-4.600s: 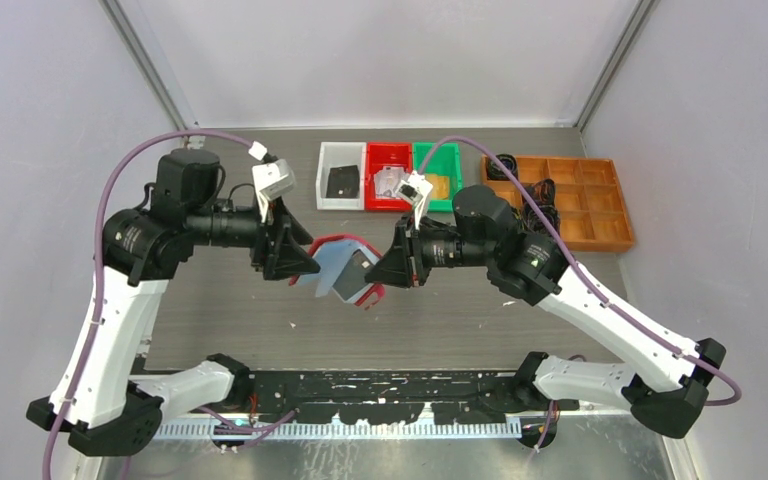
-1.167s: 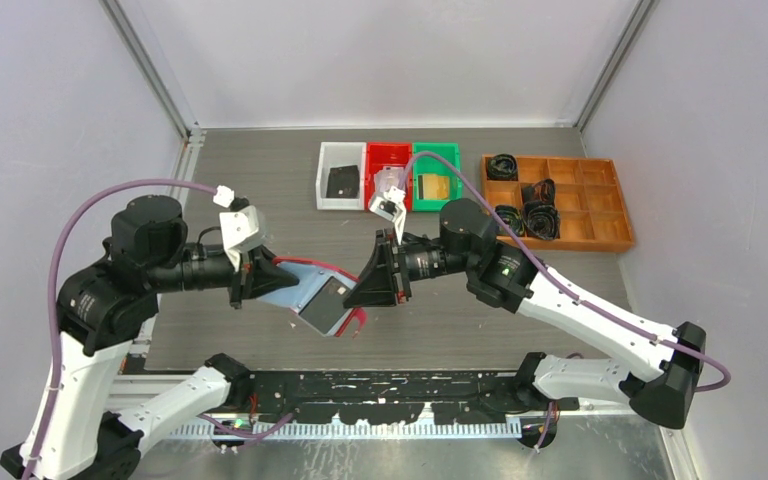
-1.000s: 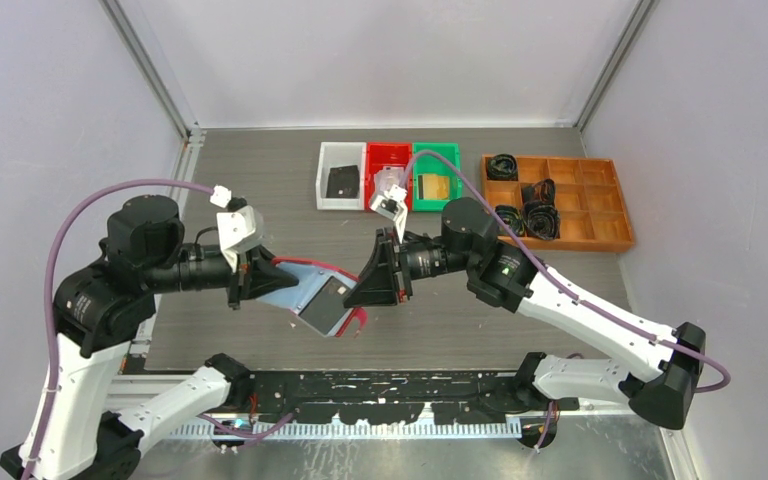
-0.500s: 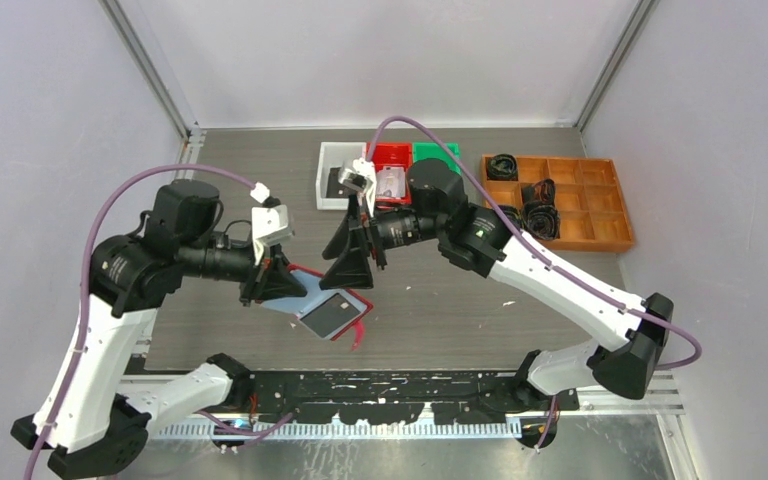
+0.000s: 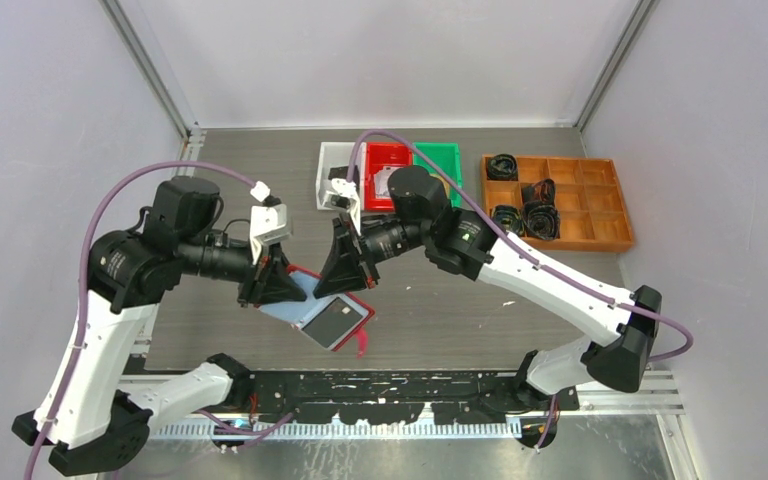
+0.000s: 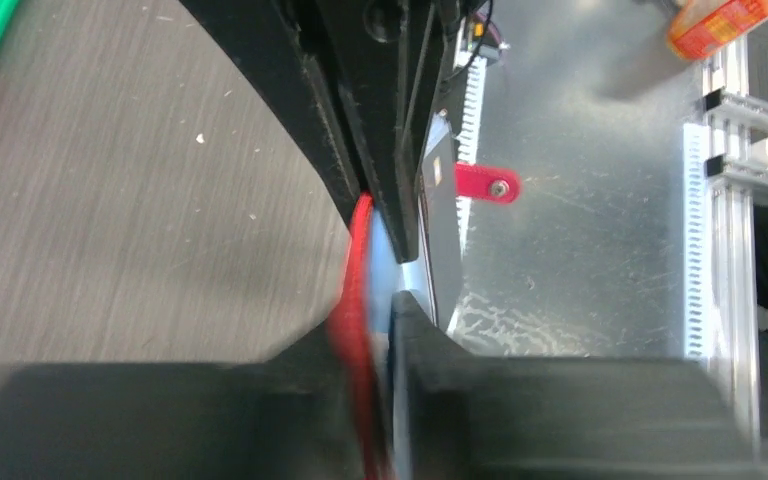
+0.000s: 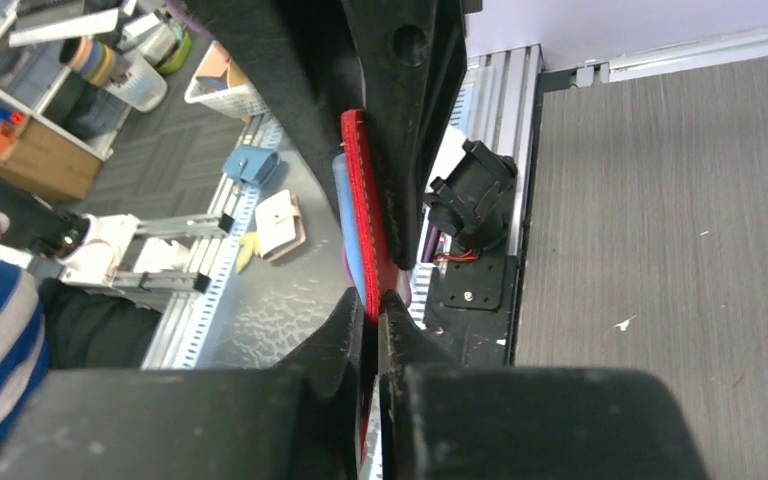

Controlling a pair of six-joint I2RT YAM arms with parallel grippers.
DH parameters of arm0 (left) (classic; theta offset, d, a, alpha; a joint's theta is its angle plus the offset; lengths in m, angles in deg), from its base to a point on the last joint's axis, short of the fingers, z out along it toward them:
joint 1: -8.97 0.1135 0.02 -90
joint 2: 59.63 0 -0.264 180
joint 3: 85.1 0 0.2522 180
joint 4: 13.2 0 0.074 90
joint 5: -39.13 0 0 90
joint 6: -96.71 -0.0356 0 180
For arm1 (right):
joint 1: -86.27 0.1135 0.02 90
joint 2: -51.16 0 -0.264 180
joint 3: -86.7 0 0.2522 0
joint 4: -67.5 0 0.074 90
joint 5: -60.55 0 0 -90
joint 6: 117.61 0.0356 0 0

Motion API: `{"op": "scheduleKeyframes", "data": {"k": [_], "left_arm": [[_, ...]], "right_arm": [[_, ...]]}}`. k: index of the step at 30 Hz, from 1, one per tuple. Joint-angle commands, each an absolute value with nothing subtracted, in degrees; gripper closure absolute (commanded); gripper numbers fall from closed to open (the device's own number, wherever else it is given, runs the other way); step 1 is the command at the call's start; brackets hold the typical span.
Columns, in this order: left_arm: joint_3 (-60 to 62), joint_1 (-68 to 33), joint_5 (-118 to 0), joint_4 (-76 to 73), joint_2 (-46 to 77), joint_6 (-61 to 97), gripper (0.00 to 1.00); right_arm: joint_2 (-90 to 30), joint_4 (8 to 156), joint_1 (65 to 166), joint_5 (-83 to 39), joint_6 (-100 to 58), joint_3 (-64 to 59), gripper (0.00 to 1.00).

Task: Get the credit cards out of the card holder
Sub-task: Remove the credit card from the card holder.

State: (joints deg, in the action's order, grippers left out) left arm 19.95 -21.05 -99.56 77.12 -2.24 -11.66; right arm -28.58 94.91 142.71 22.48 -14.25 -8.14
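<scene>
Two closed tools, the left tool (image 5: 276,290) and the right tool (image 5: 346,282), clamp the open card holder (image 5: 295,305) above the table (image 5: 460,310), lower centre of frame. One dark credit card (image 5: 337,318) sits in its pocket just below the right tool, long axis slanting lower left to upper right.

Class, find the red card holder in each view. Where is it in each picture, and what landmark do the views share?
Top external: card holder left of centre, slightly below the middle.
Left wrist: its red edge at centre, seen end-on.
Right wrist: an upright red strip, centre.
Shared landmark: the toothed metal rail.
</scene>
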Motion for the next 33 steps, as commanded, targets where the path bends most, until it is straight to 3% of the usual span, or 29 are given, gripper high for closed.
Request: {"op": "scheduleKeyframes", "data": {"k": [1,2,3,5,14,20,22,25,30,33], "left_arm": [[20.92,-21.05,-98.64,73.25,-2.20,-6.99,0.53],[20.76,-21.07,-96.45,72.01,-2.45,-5.25,0.32],[20.40,-21.09,-94.10,70.09,-2.99,-2.95,0.24],[18.67,-20.87,-89.88,64.75,-4.76,1.39,0.19],[14.06,-19.06,-83.25,54.27,-9.68,17.25,0.16],[12.44,-18.10,-82.83,51.17,-10.32,23.14,0.18],[11.90,-17.30,-84.83,50.34,-9.95,25.02,0.21],[11.23,-15.23,-92.18,47.59,-9.26,28.97,0.33],[11.64,-10.40,-100.77,42.87,-7.20,32.65,0.72],[11.63,-6.65,-104.56,41.28,-5.94,33.32,0.88]], "right_arm": [[-28.24,90.07,143.02,17.48,-12.88,-11.00,0.99],[-27.54,88.97,142.78,15.27,-12.31,-10.36,0.99],[-26.35,86.81,142.47,12.90,-11.37,-8.27,0.99],[-23.14,78.43,141.01,9.59,-7.23,-2.84,0.99],[-11.26,46.13,138.36,-2.61,11.92,18.83,0.99],[-8.71,34.10,138.30,-7.57,19.91,24.47,0.99],[-8.78,32.82,138.29,-7.81,21.37,24.59,0.99],[-8.70,31.65,138.32,-8.36,22.47,25.13,0.99],[-9.13,31.10,138.28,-7.70,23.57,25.65,0.99],[-10.34,32.21,138.25,-5.55,24.18,25.12,0.99]]}}
